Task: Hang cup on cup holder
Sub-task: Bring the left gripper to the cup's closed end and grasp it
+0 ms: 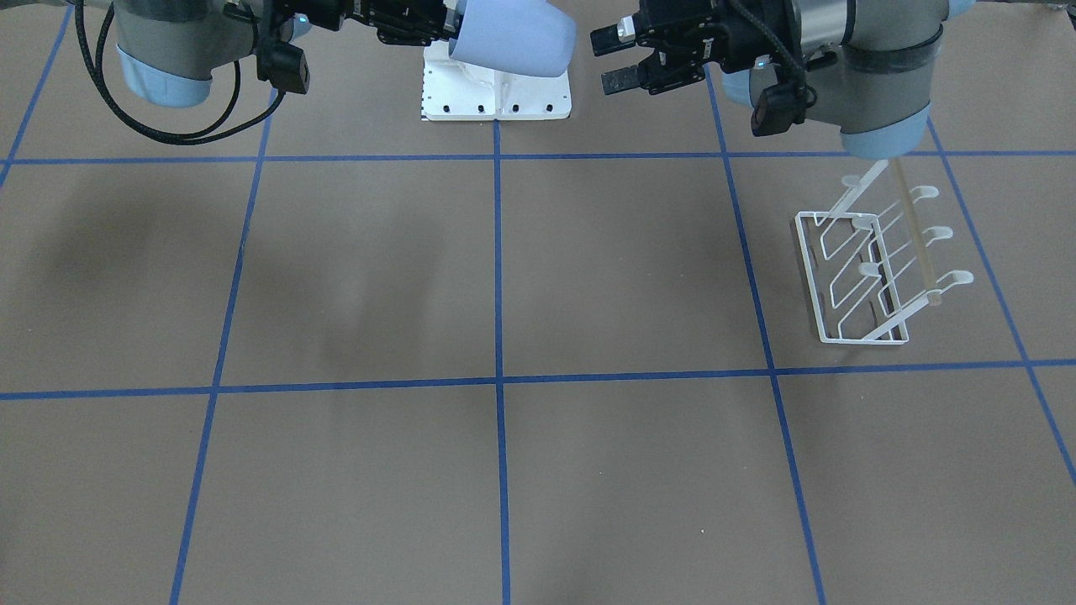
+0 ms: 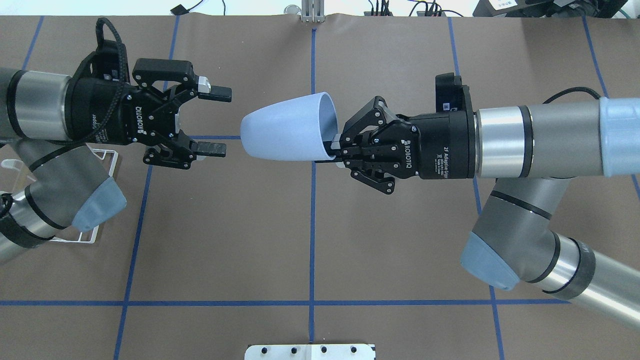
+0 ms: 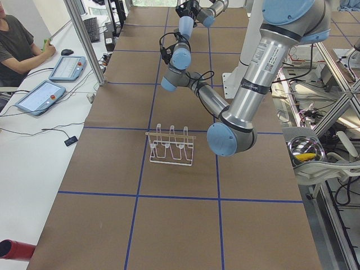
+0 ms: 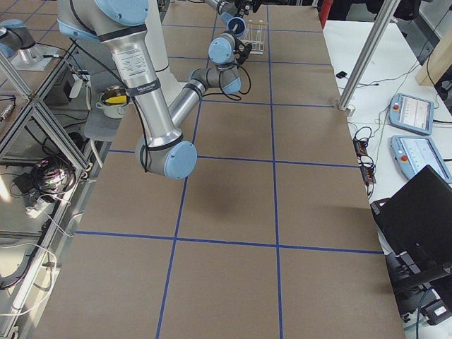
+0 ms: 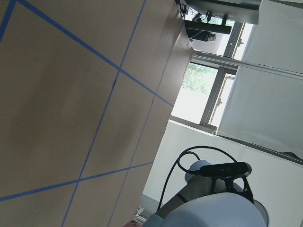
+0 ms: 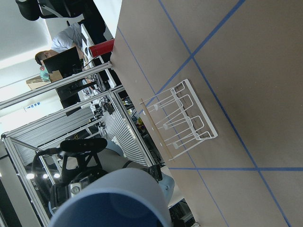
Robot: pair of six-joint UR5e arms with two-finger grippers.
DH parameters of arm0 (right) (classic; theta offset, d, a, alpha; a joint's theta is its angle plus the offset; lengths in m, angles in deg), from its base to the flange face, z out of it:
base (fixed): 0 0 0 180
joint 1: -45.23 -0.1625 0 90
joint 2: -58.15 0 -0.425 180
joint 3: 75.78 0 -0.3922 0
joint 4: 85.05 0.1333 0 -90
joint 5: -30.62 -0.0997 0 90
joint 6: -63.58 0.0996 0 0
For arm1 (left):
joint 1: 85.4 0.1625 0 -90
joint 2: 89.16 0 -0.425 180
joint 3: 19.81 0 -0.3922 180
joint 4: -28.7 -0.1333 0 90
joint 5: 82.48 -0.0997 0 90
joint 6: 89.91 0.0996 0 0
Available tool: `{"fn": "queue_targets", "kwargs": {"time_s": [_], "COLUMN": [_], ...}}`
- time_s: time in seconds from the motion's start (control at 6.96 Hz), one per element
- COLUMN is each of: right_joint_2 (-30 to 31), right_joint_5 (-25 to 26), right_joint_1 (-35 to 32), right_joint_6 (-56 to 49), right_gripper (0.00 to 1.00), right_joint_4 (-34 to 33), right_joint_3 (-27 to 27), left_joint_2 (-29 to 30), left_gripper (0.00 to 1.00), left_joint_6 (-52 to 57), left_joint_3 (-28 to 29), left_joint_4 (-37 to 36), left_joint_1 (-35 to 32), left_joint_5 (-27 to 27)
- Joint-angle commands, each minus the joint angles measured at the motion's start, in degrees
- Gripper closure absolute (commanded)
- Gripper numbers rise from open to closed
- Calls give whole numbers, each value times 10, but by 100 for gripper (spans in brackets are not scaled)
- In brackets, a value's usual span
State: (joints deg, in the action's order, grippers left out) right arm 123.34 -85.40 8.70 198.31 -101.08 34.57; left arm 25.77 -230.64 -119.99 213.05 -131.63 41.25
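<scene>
The light-blue cup (image 2: 285,131) hangs in the air on its side, its base pointing at my left gripper. My right gripper (image 2: 334,148) is shut on the cup's rim, one finger inside the mouth. My left gripper (image 2: 217,121) is open and empty, a short gap from the cup's base. In the front view the cup (image 1: 514,38) and the left gripper (image 1: 612,59) are at the top. The white wire cup holder (image 1: 870,273) stands on the table below my left arm. It is mostly hidden in the overhead view (image 2: 109,159) and shows whole in the right wrist view (image 6: 182,120).
A white mounting plate (image 1: 496,97) lies at the robot's base. Blue tape lines (image 1: 498,277) grid the brown table. An operator (image 3: 16,45) sits at a side desk with tablets (image 3: 40,97). A red cylinder (image 3: 14,249) lies at the desk's near end.
</scene>
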Motion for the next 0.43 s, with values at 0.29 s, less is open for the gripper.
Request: {"fn": "queue_targets", "kwargs": {"time_s": [0.29], "right_joint_2": [-2], "right_joint_5": [61], "right_joint_1": [29], "right_joint_6": [32], "right_gripper": [100], "right_joint_4": [76], "right_joint_3": [-19], "left_joint_2": [-3], "left_gripper": [2], "left_joint_6": [-99], "left_joint_3": [36], "left_joint_4": [132], "left_joint_1": [33], "left_joint_5": [-79]}}
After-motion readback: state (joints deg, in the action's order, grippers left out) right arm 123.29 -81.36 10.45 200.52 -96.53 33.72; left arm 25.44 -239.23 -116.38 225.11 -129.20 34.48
